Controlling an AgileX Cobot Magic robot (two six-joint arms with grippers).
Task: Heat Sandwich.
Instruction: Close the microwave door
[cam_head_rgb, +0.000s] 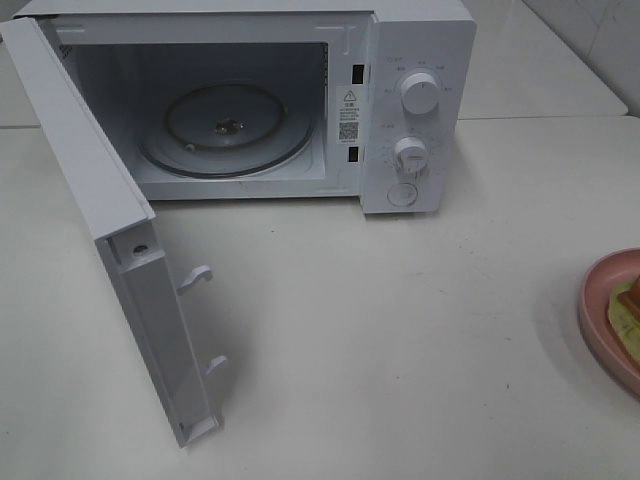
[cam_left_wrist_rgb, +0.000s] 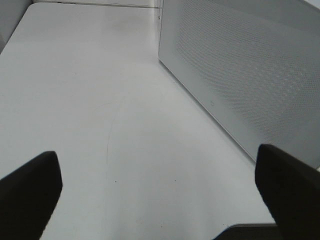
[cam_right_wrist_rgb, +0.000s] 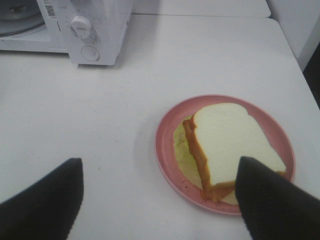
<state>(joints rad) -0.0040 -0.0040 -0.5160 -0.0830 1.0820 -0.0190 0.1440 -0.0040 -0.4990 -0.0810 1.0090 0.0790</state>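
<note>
We count one sandwich (cam_right_wrist_rgb: 232, 142): white bread, tan crust, orange filling, yellow-green layer, on one pink plate (cam_right_wrist_rgb: 167, 145), on the desk (cam_right_wrist_rgb: 100, 115). One microwave (cam_head_rgb: 420, 100), door open. Both hands, left hand (cam_left_wrist_rgb: 160, 200) and right hand (cam_right_wrist_rgb: 160, 200), spread apart, empty.

Sandwich (cam_head_rgb: 629, 303) and plate (cam_head_rgb: 600, 300) — edge-cropped

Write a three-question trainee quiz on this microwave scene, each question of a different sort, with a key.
1. True or false: the door of the white countertop microwave stands open.
2. Multiple choice: the square white-bread sandwich with orange-red filling lies on A) the round glass turntable, B) the round pink plate, C) the bare white table.
3. Fill in: the right gripper is ____, with nothing between its black fingers.

Key: 1 true; 2 B; 3 open.
</note>
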